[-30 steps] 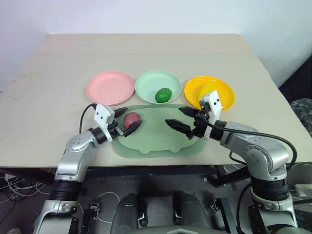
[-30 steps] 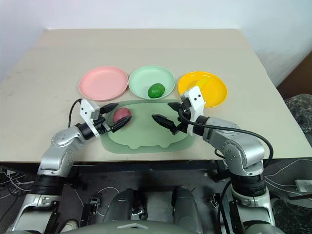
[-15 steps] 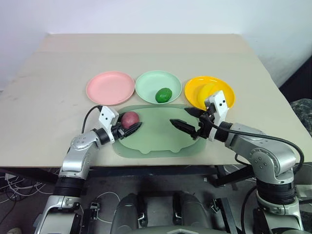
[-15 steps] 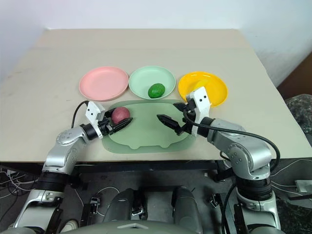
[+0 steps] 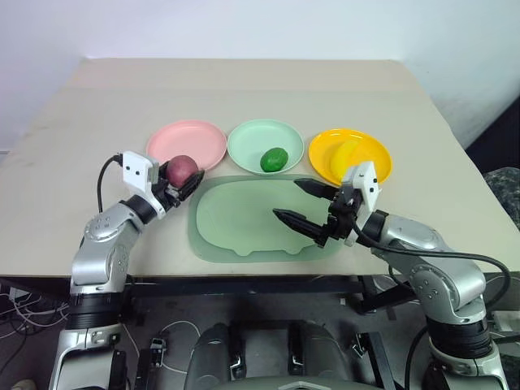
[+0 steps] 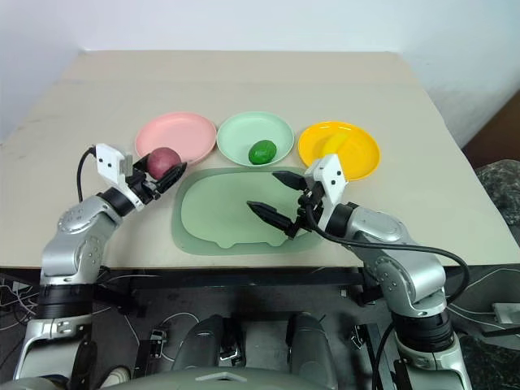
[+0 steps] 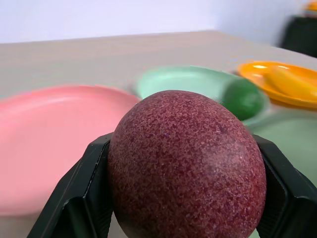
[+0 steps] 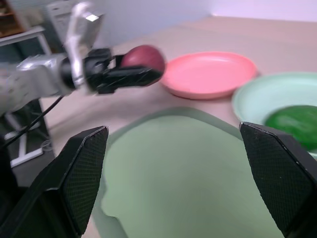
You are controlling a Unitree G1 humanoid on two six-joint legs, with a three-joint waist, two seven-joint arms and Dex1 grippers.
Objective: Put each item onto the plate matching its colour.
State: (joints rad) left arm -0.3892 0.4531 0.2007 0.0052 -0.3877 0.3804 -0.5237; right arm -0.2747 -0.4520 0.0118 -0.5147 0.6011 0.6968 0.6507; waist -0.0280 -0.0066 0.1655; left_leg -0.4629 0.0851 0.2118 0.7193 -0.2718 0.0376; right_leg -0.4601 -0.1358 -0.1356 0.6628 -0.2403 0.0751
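Item 1. Left gripper (image 5: 180, 180): both black fingers clamped on the dark red-pink fruit (image 5: 180, 170), one finger on each flank as the left wrist view shows. Fruit is carried clear of the table, just beside the near edge of the pink plate (image 5: 187, 145).

Item 2. Pink plate: bare, target for the held fruit. All places below are given from this plate.

Item 3. Pale mint plate (image 5: 250, 138): next plate along to the right, almost touching. Holds the green oval fruit (image 5: 274, 159); matched.

Item 4. Orange-yellow plate (image 5: 327, 151): furthest from the pink plate, beyond the mint one. Holds the yellow banana (image 5: 348, 152); matched.

Item 5. Pale green tray (image 5: 236, 219): near side of the plate row, diagonally right of the pink plate; nothing lies on it.

Item 6. Right gripper (image 5: 304, 205): fingers spread wide, holding nothing, above the tray's far-right part, well apart from the pink plate.

Handling note, step in hand (judged): the last of three placements. Carry the fruit further in over the plate's middle, not just its rim, and lower it close to the surface before letting go; a round fruit released high or near the edge is likely to roll off.
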